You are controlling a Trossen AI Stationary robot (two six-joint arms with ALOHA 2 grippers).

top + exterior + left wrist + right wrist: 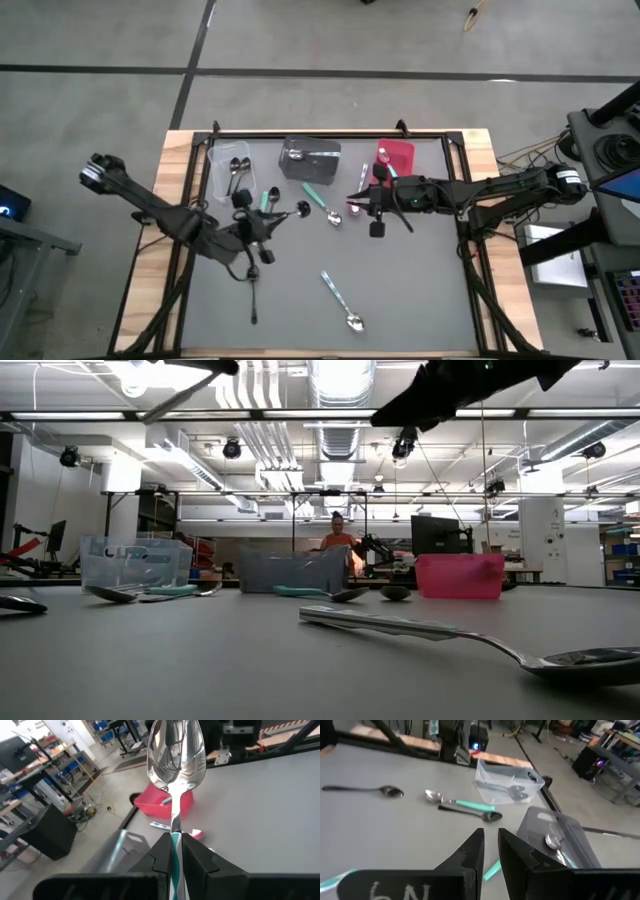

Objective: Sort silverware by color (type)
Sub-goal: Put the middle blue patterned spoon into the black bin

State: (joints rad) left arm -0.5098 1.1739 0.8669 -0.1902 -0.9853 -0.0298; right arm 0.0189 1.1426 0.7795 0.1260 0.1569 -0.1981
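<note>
My left gripper (280, 216) is over the table's middle left, shut on a teal-handled spoon (175, 780). Its silver bowl (302, 208) points toward the red bin (165, 802). My right gripper (490, 837) hovers over the table's middle right (355, 203), its fingers a narrow gap apart with nothing between them. Loose on the table lie a teal-handled spoon (457, 802), a black spoon (472, 813) beside it, another teal-handled spoon (325, 205), a black spoon (253, 290) and a spoon near the front (342, 303). My left gripper pinches the spoon's teal handle (175, 852) between its two fingers. The spoon runs along the fingers and its bowl (176, 755) sticks out past the fingertips. The fingers come nearly level, pointing toward the table's far right. The spoon is lifted clear of the table.
Along the far edge stand a clear bin (230, 165) holding black spoons, a dark grey bin (310, 158) holding a silver spoon and the red bin (397, 155) holding a teal-handled spoon. The front of the grey mat (420, 300) is bare apart from the two loose spoons.
</note>
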